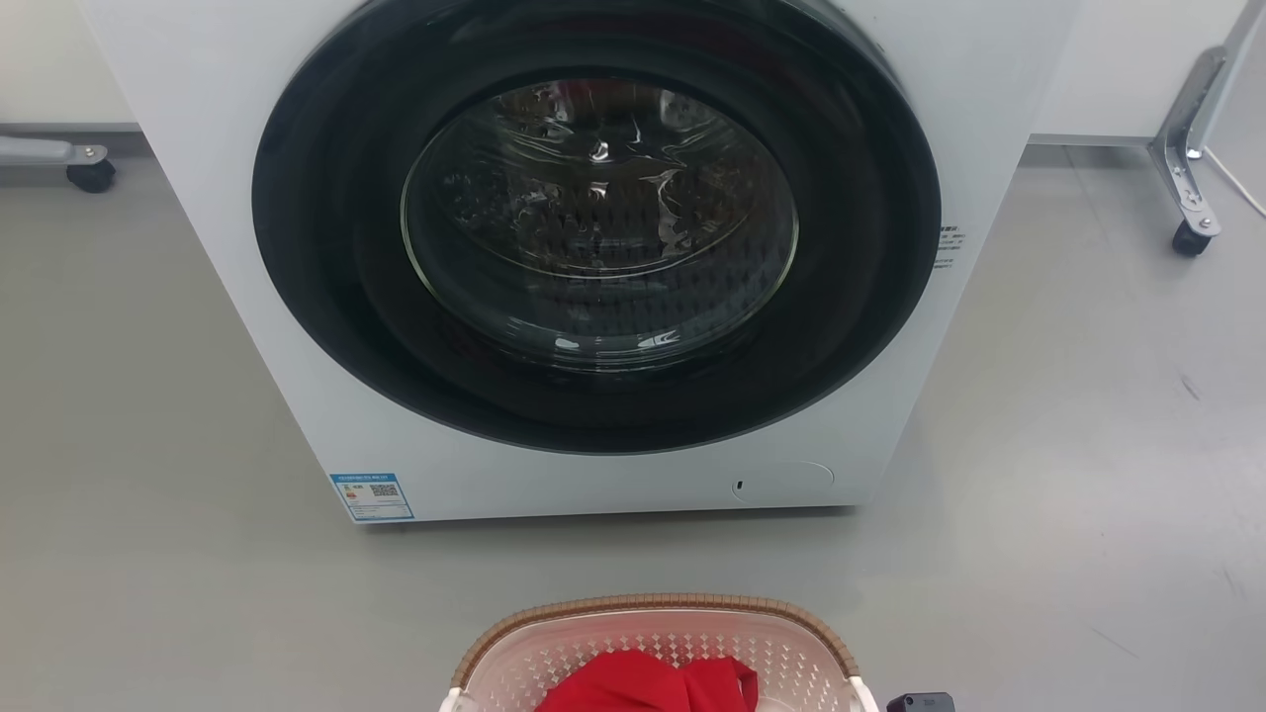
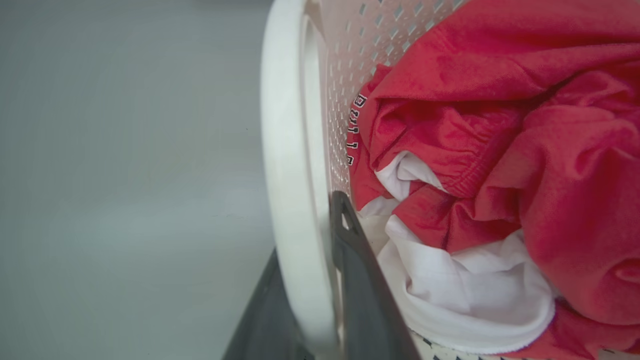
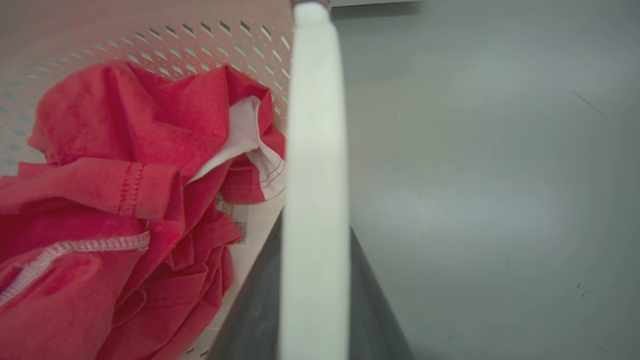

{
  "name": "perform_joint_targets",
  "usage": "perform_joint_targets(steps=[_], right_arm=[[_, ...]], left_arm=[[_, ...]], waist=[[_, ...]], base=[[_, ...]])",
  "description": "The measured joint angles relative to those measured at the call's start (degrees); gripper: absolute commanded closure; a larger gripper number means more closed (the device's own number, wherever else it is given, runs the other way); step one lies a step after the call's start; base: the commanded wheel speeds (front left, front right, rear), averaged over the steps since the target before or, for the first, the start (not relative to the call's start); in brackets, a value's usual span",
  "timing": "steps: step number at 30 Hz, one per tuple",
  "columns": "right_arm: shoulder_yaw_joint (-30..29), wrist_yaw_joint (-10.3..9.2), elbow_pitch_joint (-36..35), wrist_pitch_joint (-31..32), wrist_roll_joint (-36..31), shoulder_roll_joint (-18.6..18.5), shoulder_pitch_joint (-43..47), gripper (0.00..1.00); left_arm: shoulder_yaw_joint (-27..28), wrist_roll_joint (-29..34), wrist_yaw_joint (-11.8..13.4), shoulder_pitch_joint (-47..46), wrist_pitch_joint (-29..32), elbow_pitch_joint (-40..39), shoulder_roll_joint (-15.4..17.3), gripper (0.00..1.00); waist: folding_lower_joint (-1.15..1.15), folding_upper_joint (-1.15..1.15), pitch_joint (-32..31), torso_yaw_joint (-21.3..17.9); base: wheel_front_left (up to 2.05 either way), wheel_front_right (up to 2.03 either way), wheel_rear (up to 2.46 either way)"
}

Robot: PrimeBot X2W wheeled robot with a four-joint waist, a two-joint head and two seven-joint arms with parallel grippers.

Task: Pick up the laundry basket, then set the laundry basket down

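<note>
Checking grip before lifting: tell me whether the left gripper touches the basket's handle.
Touching. Left wrist view: the left gripper clamps the white handle from both sides.

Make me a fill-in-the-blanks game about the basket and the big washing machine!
1. The clothes in the laundry basket are white and ___.
2. The round door of the washing machine is ___.
3. The left gripper and the right gripper each hold a white ___ of the basket.

Missing words: red; closed; handle.
</note>
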Motion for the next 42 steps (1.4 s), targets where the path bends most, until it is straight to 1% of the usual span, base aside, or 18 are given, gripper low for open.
perform_joint_targets(steps=[24,42], right_arm=[[2.67,-0.01,0.46,-0.30,3.19,-0.09,-0.36,1.00],[4.46,-0.01,0.74,-1.04,4.71,-0.09,-1.62,1.00]], left_arm=[[-1.15,-0.82,0.25,-0.09,0.07,0.33,0.04,1.00],[-1.40,-1.19,0.33,-0.59,-0.08,0.70,0.04,1.00]], waist=[[0.00,0.01,-0.06,-0.18],[0.00,0.01,1.22,-0.31]], base=[[0.00,0.00,0.00],[0.00,0.00,0.00]])
